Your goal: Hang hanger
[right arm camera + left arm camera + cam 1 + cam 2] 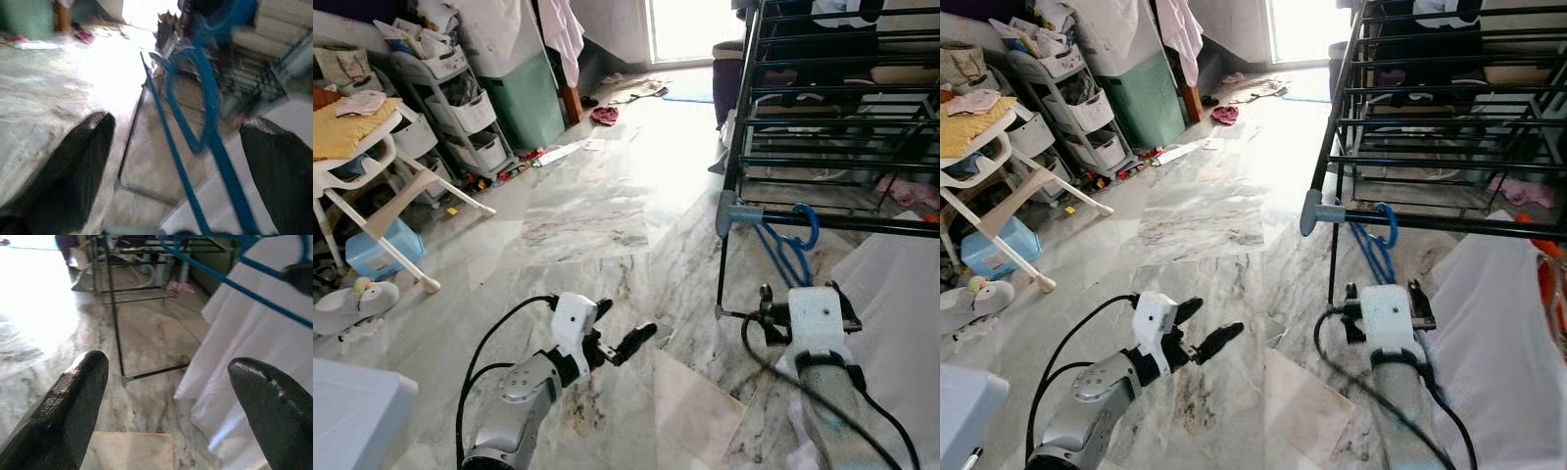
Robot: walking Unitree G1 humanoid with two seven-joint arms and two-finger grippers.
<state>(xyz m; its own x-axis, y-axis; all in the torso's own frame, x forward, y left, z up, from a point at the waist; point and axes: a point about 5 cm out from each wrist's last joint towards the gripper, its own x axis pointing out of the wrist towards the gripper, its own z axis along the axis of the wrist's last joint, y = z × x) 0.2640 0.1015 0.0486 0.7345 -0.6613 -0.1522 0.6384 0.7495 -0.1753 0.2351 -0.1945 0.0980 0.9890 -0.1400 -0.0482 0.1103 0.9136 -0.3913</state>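
Blue hanger (790, 250) hooked over the front rail of the black rack (832, 117), hanging below it. Right gripper (176, 161) just beneath, jaws wide apart with the hanger's bars between them but not pinched. Left gripper (619, 345) out over the marble floor (597, 196), jaws likewise apart, holding nothing. Risks, as a guess: snagging a bar on withdrawal and dragging the hook off the rail; brushing the white cloth (901, 294) beside the right arm.
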